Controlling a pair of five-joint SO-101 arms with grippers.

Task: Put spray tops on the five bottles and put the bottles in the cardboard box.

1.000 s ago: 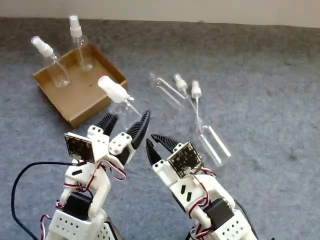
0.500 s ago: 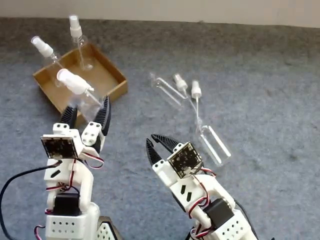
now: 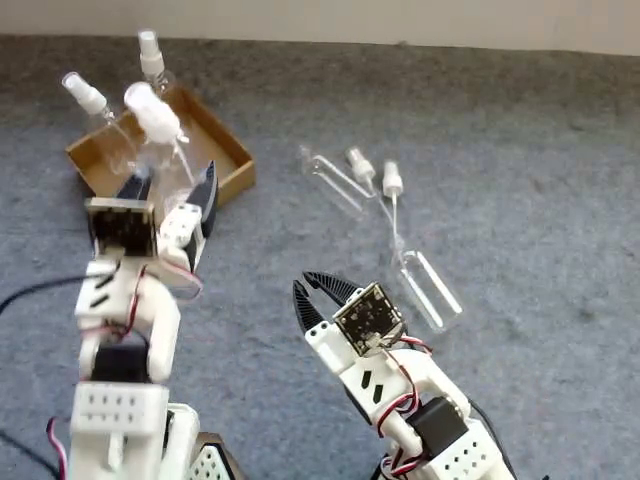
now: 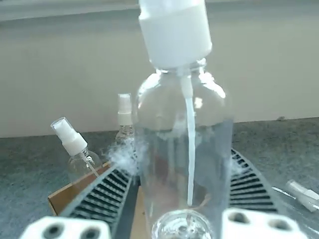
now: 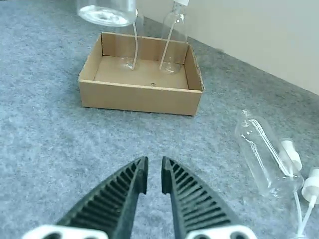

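My left gripper is shut on a clear bottle with a white spray top, held upright above the cardboard box. In the left wrist view that bottle stands between the ribbed fingers. Two capped bottles stand in the box. Two bare bottles lie on the carpet with two loose spray tops. My right gripper is near the front, its fingers nearly touching with nothing between them, short of the box.
Grey carpet covers the table, with a pale wall along the far edge. In the right wrist view a bare bottle and spray tops lie beside the box. Open carpet lies between my right gripper and the box.
My left arm has swung the capped bottle in from the box's near right corner and raised it over the cardboard box. The right arm has kept still.
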